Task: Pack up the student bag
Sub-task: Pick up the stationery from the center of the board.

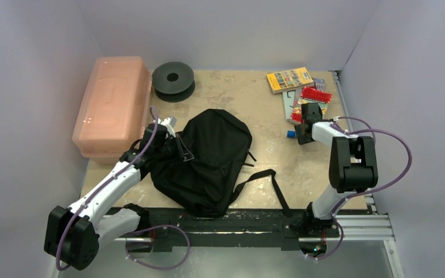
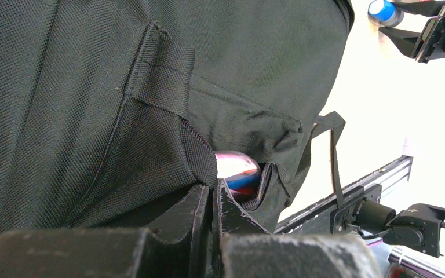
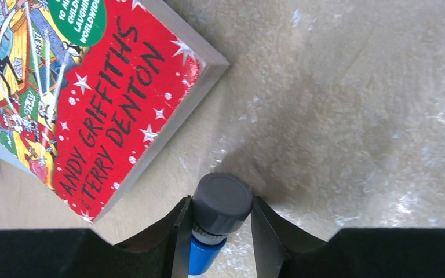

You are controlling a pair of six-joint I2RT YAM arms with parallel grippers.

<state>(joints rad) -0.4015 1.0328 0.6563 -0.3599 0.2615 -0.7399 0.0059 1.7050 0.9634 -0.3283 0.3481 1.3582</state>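
- Black woven student bag [image 1: 211, 162], slumped, straps trailing.
- Left tool [image 2: 214, 200] clamped on its opening edge.
- Right tool [image 3: 219, 202] straddles a bottle [image 3: 223, 194]; I cannot tell if it grips.

the student bag [image 1: 211, 162] lies mid-worktop [image 1: 249, 92], the box [image 1: 113, 107] to its left, the spool [image 1: 173, 80] behind it. books [image 1: 298, 87] lie far right; just before them a bottle [image 3: 221, 204] sits inside the right end effector [image 3: 217, 231].

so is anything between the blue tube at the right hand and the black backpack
Nothing visible: only bare beige table lies between the small blue tube with a grey cap and the soft black fabric backpack. The red paperback book lies beyond the tube, off that path.
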